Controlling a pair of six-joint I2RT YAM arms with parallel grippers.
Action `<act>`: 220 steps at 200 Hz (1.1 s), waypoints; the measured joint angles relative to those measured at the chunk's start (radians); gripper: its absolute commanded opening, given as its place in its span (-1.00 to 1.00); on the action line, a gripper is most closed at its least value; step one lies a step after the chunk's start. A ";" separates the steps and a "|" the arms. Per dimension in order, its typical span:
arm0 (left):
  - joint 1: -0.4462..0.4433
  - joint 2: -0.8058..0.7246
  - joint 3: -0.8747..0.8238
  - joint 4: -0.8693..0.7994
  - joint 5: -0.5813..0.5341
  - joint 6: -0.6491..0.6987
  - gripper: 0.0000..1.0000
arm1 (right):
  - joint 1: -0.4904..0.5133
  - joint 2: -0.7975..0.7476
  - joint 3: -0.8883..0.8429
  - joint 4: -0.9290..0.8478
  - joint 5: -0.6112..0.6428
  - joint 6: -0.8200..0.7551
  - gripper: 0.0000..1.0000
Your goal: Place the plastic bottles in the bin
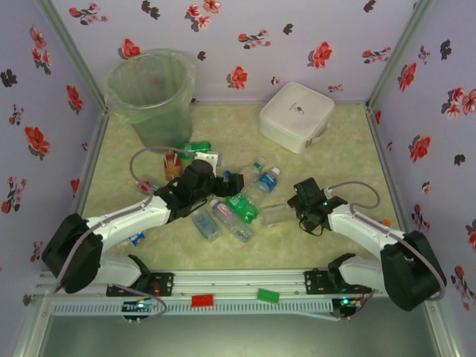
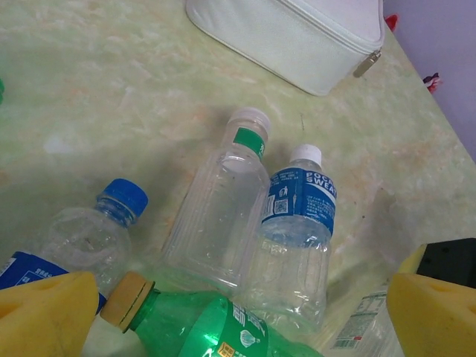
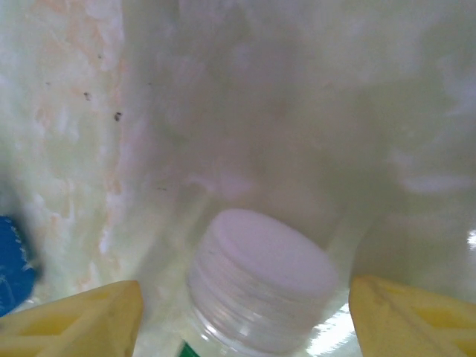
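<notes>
A white box (image 1: 295, 115) sat at the far right of the table (image 1: 349, 156), well apart from the bin (image 1: 149, 93) in the far left corner. The bottles (image 1: 238, 202) lay in a heap mid-table between the two arms, with a few more near the bin's foot. The left tool (image 1: 232, 184) hung over the heap, jaws wide and holding nothing. Its wrist view gave the detail: yellow fingers (image 2: 44, 316) on either side of a green bottle (image 2: 208, 331). Beyond it a clear bottle (image 2: 219, 216) and a blue-labelled bottle (image 2: 297, 223) lay side by side, touching, caps toward the box. The right tool (image 1: 297, 208) sat low at the heap's right edge. Its wrist view put a white cap (image 3: 264, 279) between its fingers, jaws partly closed around it; whether they gripped that bottle I could not tell
</notes>
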 measured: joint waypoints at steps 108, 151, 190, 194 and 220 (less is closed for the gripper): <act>0.000 0.001 -0.007 -0.016 -0.060 -0.022 1.00 | -0.008 0.041 0.015 0.024 0.006 -0.027 -0.48; 0.021 0.001 0.027 -0.005 0.011 -0.011 1.00 | -0.013 0.034 0.236 0.043 -0.006 -0.249 -0.52; 0.145 0.004 -0.018 0.194 0.261 -0.101 1.00 | -0.010 0.094 0.417 0.134 -0.098 -0.422 -0.64; 0.154 0.008 -0.024 0.221 0.288 -0.114 1.00 | -0.008 0.110 0.432 0.145 -0.112 -0.436 -0.64; 0.159 0.054 -0.034 0.336 0.436 -0.166 1.00 | 0.020 0.195 0.485 0.194 -0.180 -0.489 -0.60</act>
